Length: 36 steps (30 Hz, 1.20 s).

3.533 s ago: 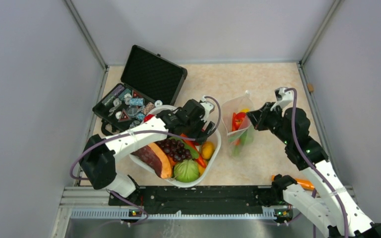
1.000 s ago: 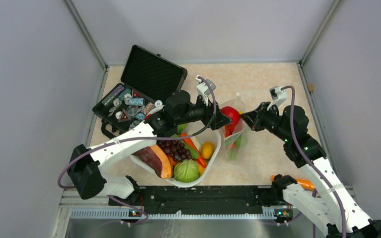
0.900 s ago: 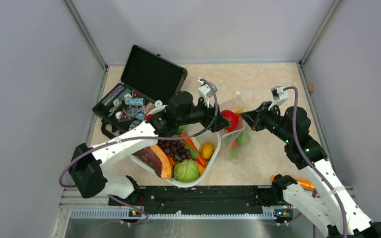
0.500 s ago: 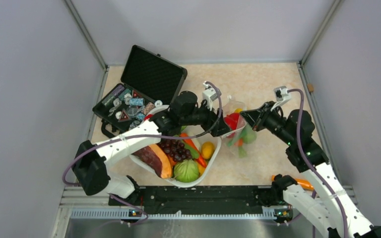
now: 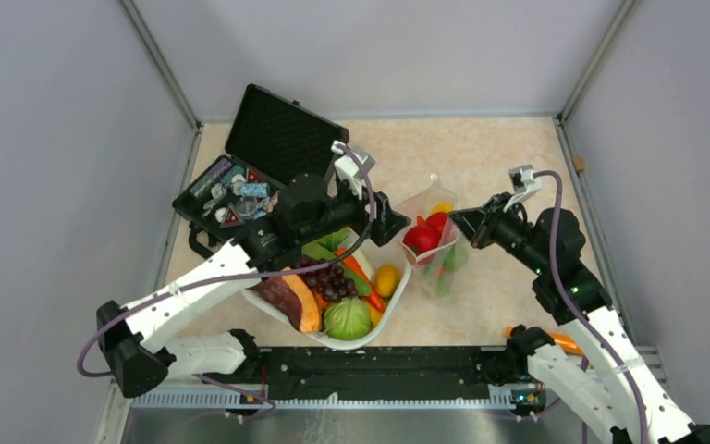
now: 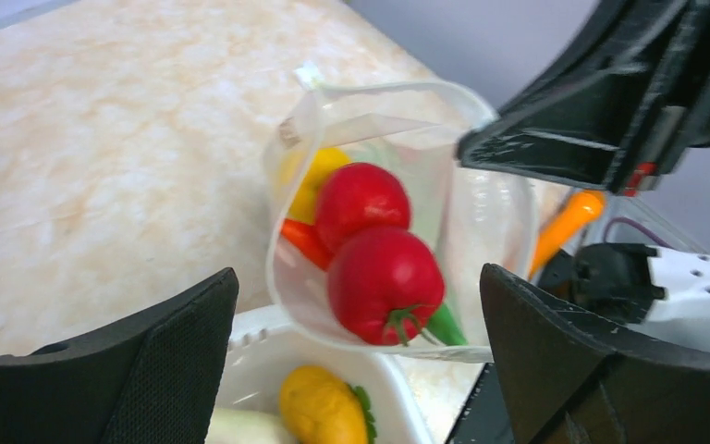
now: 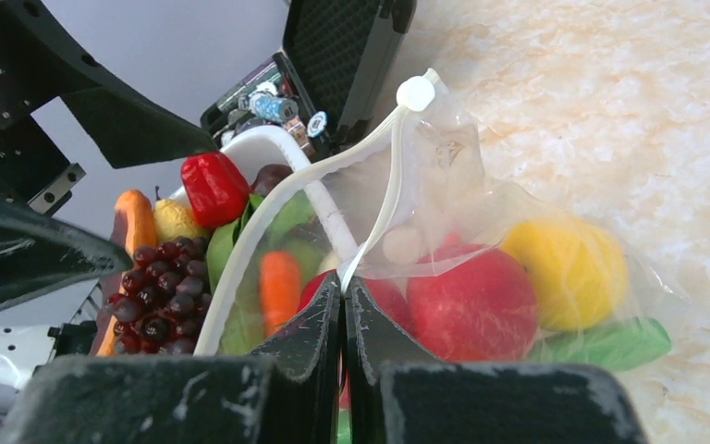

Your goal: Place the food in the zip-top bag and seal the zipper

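Left claw (image 5: 396,225), now wide and empty, has dropped 1 red tomato (image 6: 385,285) into the zip-top bag (image 6: 492,217), whose zipper (image 7: 381,185) the right claw (image 7: 343,287) pinches; sealing remains.

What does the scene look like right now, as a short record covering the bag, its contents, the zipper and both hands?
zip-top bag: beside the white basket, mouth open
contents: two red tomatoes, yellow lemon, green piece, orange-red piece
zipper: unsealed
left hand: open, empty, facing the bag mouth
right hand: shut on the bag's mouth edge
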### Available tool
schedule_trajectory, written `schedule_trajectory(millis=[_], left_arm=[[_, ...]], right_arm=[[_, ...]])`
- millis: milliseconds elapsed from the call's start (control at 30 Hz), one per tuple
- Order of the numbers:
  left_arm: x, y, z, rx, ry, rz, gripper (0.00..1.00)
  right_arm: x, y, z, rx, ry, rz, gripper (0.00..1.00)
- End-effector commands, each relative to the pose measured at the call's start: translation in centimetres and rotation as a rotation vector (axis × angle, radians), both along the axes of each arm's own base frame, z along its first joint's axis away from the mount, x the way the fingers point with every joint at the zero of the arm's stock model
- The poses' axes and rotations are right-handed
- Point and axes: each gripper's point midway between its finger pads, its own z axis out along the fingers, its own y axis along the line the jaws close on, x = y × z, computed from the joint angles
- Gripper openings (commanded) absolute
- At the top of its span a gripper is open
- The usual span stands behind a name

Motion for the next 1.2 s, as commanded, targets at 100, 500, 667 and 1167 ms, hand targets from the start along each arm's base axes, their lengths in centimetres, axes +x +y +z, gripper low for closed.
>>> schedule_trajectory(millis=[100,500,667,1167], left_arm=[[1.5,1.0,-5.7,0.181,0.113,0.088,0.99],[3.5,-0.6,-7.5,0.221,0.224,0.13,0.46],[2.5,-2.7,-5.9,0.126,0.222,0.02,0.14],[3.3,-5.5,-1.8,-0.004,0.093,-0.068,0.0]], right_arm=[[0.1,0.1,2.4,0.035,-0.099,0.001,0.0],[-0.1,0.2,2.2,0.037,-0.089,0.011,0.0],[0.5,-0.1,1.0,0.008,-0.067,-0.016,0.0],[1.2,-5.7,4.2,-0.036,-0.18,-0.314,0.0]])
